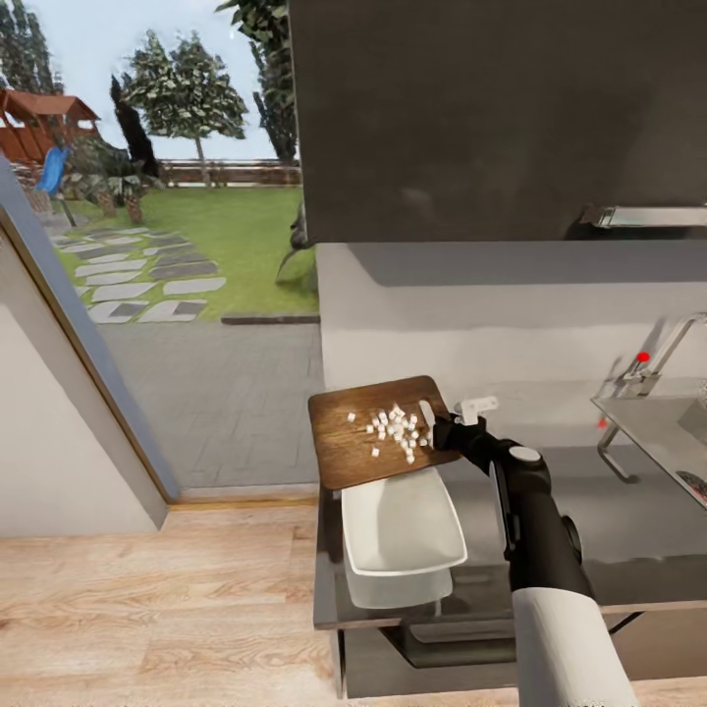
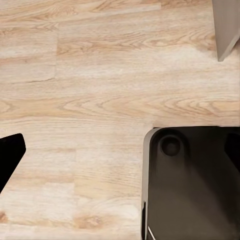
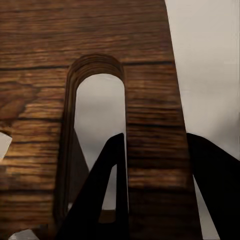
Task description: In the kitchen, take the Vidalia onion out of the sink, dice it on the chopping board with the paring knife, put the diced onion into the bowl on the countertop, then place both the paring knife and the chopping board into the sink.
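The left gripper [image 2: 7,157] shows as a dark tip at the left edge of the left wrist view, over the pale wood floor [image 2: 90,75], and I cannot tell if its fingers are apart or together. Moving right, in the middle of the head view the chopping board [image 1: 349,442] is held up in the air, with its near edge over the far end of the white bowl [image 1: 403,525]. The bowl sits on the grey bench [image 1: 609,535] just below the board. On the board, the diced onion [image 1: 398,430] lies as a heap of small pale bits close to the held end. The right gripper [image 1: 439,429] is clamped on that end of the board, next to the slot handle [image 3: 99,107]; in the right wrist view one dark finger [image 3: 102,190] pokes up by the slot and the other sits past the board's edge. The job now looks like tipping the bits into the bowl. To do it well, the board should be tipped slowly, low edge kept over the middle of the bowl, so no bits slide off the side onto the bench or floor. The grip must be kept tight. At the far right of the head view is the sink [image 1: 660,432] with its faucet [image 1: 656,365], well apart from the board.
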